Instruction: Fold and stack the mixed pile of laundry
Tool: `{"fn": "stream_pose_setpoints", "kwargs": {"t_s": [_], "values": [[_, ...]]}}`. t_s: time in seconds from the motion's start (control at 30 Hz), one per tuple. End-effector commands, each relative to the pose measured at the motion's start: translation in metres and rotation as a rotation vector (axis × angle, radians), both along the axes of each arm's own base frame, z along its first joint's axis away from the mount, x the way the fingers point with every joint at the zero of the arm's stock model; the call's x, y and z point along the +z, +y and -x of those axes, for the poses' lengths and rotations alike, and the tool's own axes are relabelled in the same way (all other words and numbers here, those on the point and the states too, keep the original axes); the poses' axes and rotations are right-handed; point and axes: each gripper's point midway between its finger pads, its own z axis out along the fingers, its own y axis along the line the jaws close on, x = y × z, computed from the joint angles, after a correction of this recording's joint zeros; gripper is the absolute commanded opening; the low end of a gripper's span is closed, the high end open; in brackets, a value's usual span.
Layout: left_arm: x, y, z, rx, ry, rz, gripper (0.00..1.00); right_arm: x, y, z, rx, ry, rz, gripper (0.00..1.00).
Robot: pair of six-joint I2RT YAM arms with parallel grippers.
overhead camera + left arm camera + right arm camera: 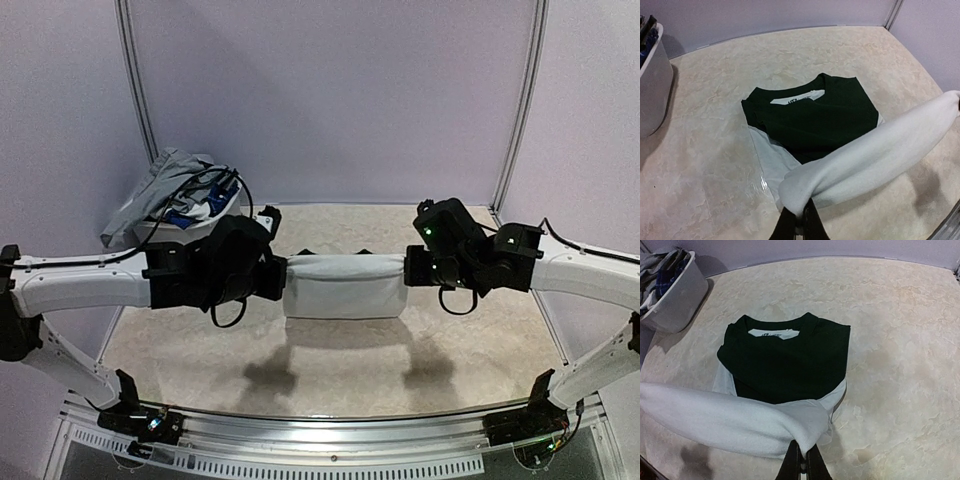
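The white lower part of a T-shirt hangs stretched in the air between both arms. My left gripper point(282, 278) is shut on its left end point(799, 192); only the dark fingertips point(816, 226) show in the left wrist view. My right gripper point(409, 268) is shut on the right end point(812, 427). Under the held part, the top of the same T-shirt point(810, 117) lies on the table, dark green with white edges and its collar on the far side point(790, 360). More of the mixed laundry pile point(175, 190), grey and blue plaid, sits heaped in the basket.
The white plastic basket point(160, 228) stands at the back left corner point(682, 297) point(652, 85). Pale walls with metal posts point(135, 80) close the back and sides. The marbled table point(480, 345) ends at a metal rail along the near edge.
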Motion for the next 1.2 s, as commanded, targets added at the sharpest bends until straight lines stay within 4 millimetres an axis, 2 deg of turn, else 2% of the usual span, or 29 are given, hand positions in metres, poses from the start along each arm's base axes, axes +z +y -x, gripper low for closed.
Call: {"fn": "stream_pose_setpoints", "kwargs": {"t_s": [0.0, 0.23, 0.43, 0.57, 0.83, 1.17], "values": [[0.007, 0.002, -0.029, 0.034, -0.014, -0.023, 0.0, 0.013, -0.009, -0.031, -0.028, -0.031, 0.032, 0.0], [0.013, 0.0, -0.07, 0.058, -0.001, -0.022, 0.0, 0.024, -0.004, -0.075, -0.032, -0.027, 0.042, 0.0], [0.004, 0.002, -0.108, 0.083, 0.036, -0.025, 0.0, 0.014, -0.01, -0.121, -0.057, 0.008, 0.048, 0.0], [-0.004, 0.001, -0.131, 0.081, 0.072, -0.011, 0.0, 0.0, -0.007, -0.146, -0.042, 0.046, 0.032, 0.0], [-0.043, -0.001, -0.167, 0.084, 0.156, -0.012, 0.0, -0.041, 0.001, -0.187, -0.028, 0.125, 0.032, 0.0], [-0.089, 0.0, -0.193, 0.094, 0.252, -0.008, 0.0, -0.087, 0.002, -0.216, -0.03, 0.209, 0.032, 0.0]]}}
